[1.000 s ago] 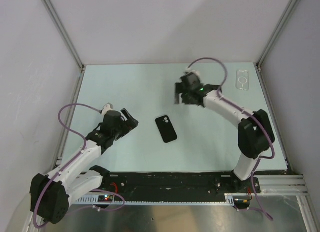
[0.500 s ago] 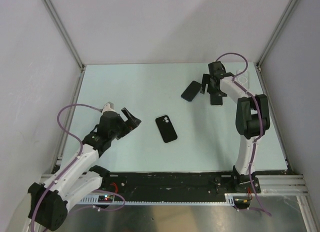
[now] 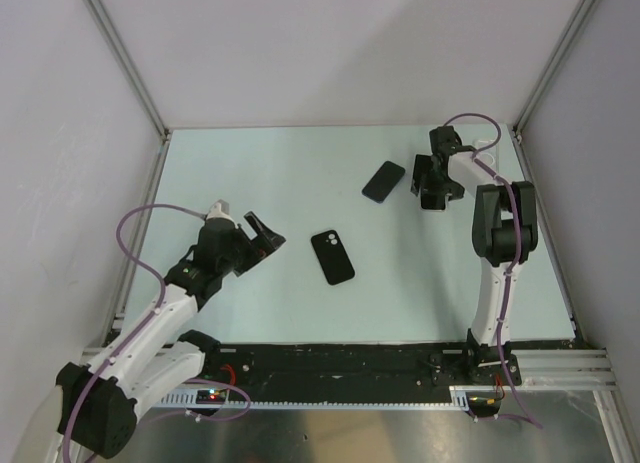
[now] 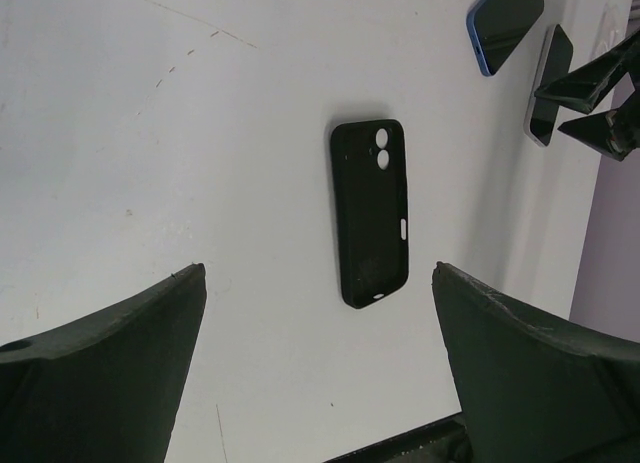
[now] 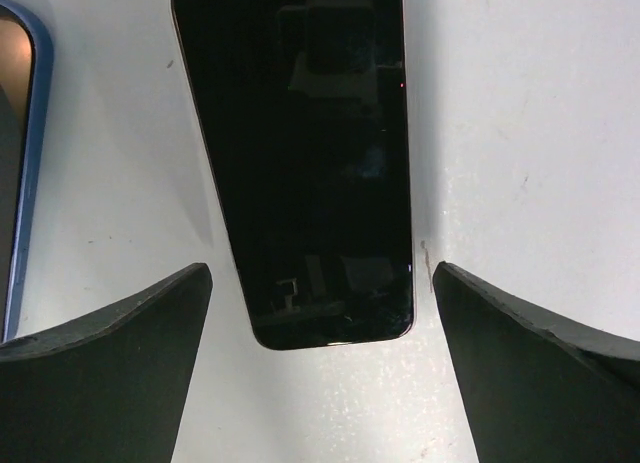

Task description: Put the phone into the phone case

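A black-screened phone (image 5: 300, 153) lies face up on the table, just ahead of my right gripper (image 5: 320, 268). That gripper is open, and its fingers stand either side of the phone's near end without touching it. From above, my right gripper (image 3: 432, 186) hangs low at the back right. My left gripper (image 3: 264, 235) is open and empty, left of a black phone-shaped item with two round camera holes (image 4: 370, 213). The clear phone case is partly hidden behind the right arm and its cable.
A blue-edged phone (image 3: 383, 181) lies face up left of the right gripper and shows again as the blue-edged phone (image 4: 505, 18) in the left wrist view. The black item (image 3: 332, 257) lies mid-table. Metal posts and walls bound the table.
My right arm swung from mid-table to the back right and came down over the black-screened phone. The blue-edged phone now lies uncovered on the table. My left gripper edged slightly forward.
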{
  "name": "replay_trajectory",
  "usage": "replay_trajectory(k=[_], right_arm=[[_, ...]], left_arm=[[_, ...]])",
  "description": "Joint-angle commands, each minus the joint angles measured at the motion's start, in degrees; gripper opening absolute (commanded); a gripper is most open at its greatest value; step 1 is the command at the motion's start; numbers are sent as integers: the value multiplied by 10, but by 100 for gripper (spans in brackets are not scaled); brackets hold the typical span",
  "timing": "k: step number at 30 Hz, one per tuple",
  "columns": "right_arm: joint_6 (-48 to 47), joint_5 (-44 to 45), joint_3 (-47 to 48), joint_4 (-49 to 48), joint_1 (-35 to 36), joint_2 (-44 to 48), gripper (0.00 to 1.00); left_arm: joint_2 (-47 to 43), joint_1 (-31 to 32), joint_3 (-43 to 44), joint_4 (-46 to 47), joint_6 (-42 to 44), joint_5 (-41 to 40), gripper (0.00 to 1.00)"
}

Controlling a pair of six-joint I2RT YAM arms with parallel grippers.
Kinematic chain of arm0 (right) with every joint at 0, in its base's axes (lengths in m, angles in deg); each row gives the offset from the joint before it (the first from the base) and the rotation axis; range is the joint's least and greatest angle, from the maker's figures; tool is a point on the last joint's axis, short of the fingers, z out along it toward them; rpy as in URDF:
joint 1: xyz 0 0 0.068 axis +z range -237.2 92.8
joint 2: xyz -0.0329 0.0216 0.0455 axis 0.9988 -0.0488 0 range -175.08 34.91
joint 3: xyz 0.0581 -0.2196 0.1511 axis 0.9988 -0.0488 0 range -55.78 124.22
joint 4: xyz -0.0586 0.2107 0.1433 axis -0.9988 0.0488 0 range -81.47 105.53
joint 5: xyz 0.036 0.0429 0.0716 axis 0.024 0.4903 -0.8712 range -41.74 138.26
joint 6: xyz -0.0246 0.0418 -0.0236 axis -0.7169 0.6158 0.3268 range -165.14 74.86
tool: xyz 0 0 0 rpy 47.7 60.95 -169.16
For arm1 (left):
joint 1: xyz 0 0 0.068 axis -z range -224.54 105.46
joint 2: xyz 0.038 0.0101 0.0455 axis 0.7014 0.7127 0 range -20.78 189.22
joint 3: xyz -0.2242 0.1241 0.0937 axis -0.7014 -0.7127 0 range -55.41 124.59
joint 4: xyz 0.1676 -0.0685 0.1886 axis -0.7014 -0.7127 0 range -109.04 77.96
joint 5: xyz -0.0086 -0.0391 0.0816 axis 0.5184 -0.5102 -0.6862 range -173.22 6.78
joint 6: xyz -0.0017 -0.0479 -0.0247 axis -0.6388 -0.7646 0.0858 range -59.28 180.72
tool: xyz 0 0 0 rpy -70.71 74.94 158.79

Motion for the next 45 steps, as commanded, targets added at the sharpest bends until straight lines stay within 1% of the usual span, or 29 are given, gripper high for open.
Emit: replay_trajectory(k=[1,10,14,15,17,19,24,27,31,36,40,45], right_arm=[[-27,-32,24,-1,-13,-3,100],[-46,-63,39,17,-19,-27,99],[-50,-70,53,29,-18,-45,95],[-50,-69,59,36,-17,-50,93],[-49,-58,68,48,-14,-62,86],[-45,-54,73,58,-13,-68,76],[-37,-58,64,71,-8,-57,46],[-24,-65,42,71,5,-38,34],[2,-82,-15,59,25,-4,30],[39,-149,-129,9,50,65,27],[51,-166,-191,-4,82,113,26],[56,-167,-237,-3,135,165,26]], left_arm=[[9,-6,31,7,7,18,98],[38,-7,49,8,1,25,98],[45,-7,53,8,-1,27,98],[45,-7,53,8,-2,27,98],[46,-7,54,7,-4,28,98],[46,-7,55,7,-5,28,98],[57,-7,53,7,-16,14,98],[86,-7,56,8,-32,-13,98],[147,-3,71,9,-48,-52,98],[214,19,101,17,-51,-95,98],[257,35,115,23,-52,-98,98],[282,56,112,35,-58,-101,98]])
